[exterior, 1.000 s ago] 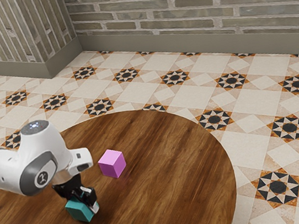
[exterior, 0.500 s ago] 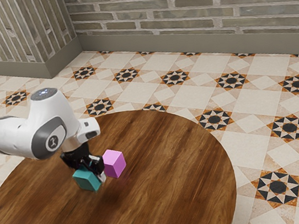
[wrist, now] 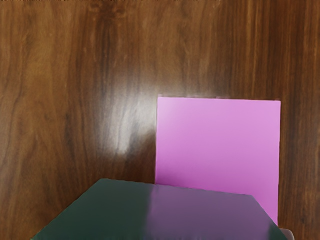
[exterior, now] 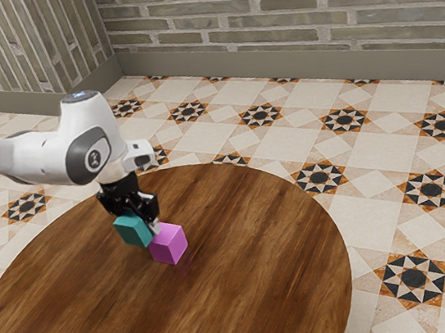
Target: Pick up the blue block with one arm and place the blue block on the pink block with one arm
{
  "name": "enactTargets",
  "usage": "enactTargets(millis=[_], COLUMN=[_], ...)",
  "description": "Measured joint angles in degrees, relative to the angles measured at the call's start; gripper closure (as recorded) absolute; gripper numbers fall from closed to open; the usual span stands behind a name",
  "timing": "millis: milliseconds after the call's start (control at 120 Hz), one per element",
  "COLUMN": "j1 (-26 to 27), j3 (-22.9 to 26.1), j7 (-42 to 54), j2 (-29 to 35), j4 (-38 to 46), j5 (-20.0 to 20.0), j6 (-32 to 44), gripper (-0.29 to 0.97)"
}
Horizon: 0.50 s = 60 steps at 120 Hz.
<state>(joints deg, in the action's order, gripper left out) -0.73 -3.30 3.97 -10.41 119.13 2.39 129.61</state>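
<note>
Gripper [exterior: 136,215]: jaws clamped on blue block [exterior: 133,232], one finger on each of two opposite sides. Block held clear of table [exterior: 256,286], tilted. Position: just beside pink block [exterior: 168,245], toward exterior view's left, slightly higher. Pink block rests on table. Wrist view: blue block [wrist: 160,212] under hand, overlapping near edge of pink block [wrist: 217,147]; not centred over it.

The blue block [exterior: 134,229] hides the pink block's [exterior: 170,245] corner at ten o'clock in the exterior view, where the arm [exterior: 5,155] is cut off at nine o'clock and the table [exterior: 247,279] at six; in the wrist view the blue block is blurred and cropped.
</note>
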Motion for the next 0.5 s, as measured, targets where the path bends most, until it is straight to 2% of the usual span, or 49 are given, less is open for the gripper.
enactTargets(millis=[275, 333, 500], j1=[0.03, 0.03, 0.08], j3=[0.38, 0.51, 1.12], j7=[1.91, 2.19, 2.61], j2=[-2.67, -3.29, -4.52], j4=[-4.11, -4.68, -6.17], j5=[1.64, 1.73, 1.84], j6=[-3.09, -3.51, -4.26], gripper=[0.26, 0.31, 0.30])
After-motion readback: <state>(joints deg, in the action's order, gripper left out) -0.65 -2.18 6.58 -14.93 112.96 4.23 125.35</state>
